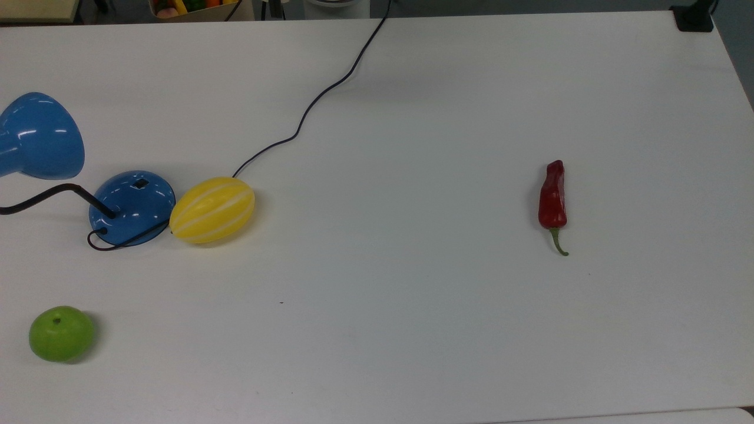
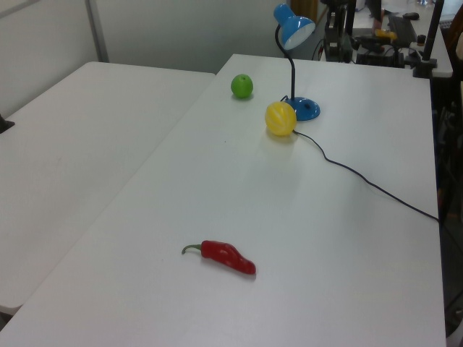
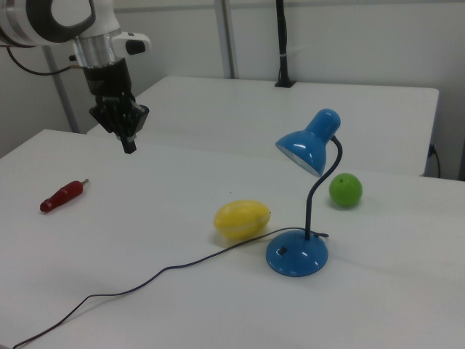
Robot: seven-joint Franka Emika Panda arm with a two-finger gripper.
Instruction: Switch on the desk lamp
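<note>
In the right view the desk lamp (image 3: 301, 196) stands nearest on the counter (image 3: 182, 291), its switch (image 3: 284, 251) low on the base and the yellow melon (image 3: 241, 219) just beside. Farther back hangs the claw (image 3: 129, 142), seemingly pressed together. Coming across, it could nudge the melon or snag the cord (image 3: 145, 283).

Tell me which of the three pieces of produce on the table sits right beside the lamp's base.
The yellow striped melon: it lies against the desk lamp base's edge, over the cord. The green apple sits apart, and the red chili pepper lies far across the table.

Glossy blue desk lamp (image 1: 132, 206), matt white table (image 1: 412, 330), shiny chilli (image 1: 552, 197)
</note>
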